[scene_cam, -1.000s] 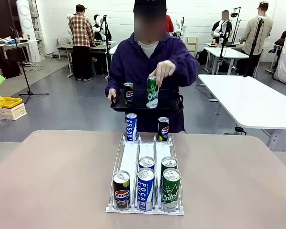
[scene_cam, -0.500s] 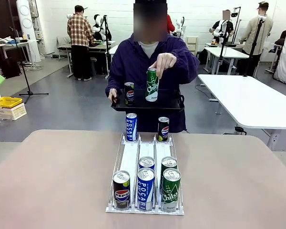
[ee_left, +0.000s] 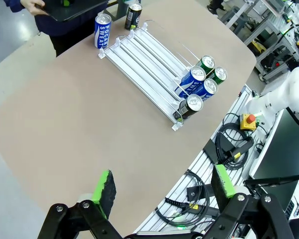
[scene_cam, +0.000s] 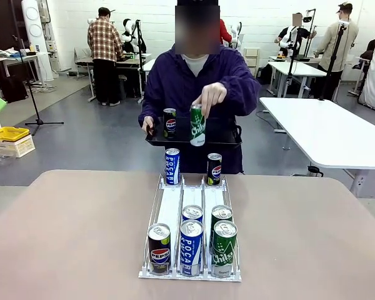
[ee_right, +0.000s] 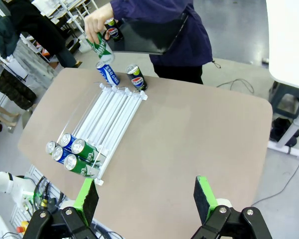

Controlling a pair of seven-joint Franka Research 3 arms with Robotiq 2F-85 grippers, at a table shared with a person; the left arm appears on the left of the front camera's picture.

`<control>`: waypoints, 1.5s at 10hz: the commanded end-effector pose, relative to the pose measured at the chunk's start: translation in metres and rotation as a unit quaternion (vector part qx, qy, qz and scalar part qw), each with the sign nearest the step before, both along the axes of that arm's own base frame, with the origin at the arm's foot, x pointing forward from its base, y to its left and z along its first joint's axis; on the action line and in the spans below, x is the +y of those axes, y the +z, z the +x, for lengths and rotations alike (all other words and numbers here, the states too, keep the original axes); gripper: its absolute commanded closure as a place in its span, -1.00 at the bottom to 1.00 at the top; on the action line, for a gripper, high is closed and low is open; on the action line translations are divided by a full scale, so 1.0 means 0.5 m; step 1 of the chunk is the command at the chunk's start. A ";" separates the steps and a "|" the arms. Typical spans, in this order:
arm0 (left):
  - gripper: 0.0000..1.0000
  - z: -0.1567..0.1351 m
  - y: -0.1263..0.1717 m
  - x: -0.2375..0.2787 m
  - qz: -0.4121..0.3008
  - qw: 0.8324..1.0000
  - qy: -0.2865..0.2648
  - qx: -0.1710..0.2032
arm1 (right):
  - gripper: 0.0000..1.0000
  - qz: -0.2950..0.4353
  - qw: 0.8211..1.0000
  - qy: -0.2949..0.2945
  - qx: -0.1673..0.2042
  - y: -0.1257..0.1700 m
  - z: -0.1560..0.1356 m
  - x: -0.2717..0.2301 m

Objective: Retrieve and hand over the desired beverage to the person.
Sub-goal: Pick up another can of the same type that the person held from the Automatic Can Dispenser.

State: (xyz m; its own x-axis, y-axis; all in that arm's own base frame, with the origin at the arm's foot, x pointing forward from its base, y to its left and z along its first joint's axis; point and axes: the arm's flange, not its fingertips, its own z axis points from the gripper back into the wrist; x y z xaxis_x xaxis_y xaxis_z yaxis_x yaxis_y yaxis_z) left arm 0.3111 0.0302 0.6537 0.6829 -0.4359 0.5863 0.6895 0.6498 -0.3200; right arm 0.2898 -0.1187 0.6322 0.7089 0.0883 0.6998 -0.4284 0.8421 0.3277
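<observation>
Gripping a green can [scene_cam: 198, 128], the person [scene_cam: 169, 81] wears a purple jacket, white shirt. Left tool [ee_left: 163, 185], right tool [ee_right: 145, 198] — both wide.

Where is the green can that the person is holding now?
In the front view, the person's hand holds the green can by its top at the black tray, just right of the Pepsi can standing there.

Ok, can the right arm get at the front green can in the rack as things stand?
Probably yes. The right gripper hangs above the table with jaws open and empty, and the front green can stands at the rack's near right corner, with nothing over it.
</observation>
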 end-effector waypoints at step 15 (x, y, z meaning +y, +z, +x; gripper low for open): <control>-1.00 0.002 0.001 0.001 -0.005 1.000 -0.005 -0.002 | -1.00 -0.073 0.996 0.022 0.041 0.016 0.023 0.098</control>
State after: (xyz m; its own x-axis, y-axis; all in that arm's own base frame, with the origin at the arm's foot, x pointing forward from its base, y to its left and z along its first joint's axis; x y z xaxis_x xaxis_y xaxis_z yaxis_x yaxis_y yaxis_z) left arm 0.3111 0.0299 0.6538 0.6830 -0.4363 0.5858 0.6895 0.6498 -0.3199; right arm 0.2952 -0.0908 0.6343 0.7213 0.1550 0.6751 -0.4495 0.8462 0.2861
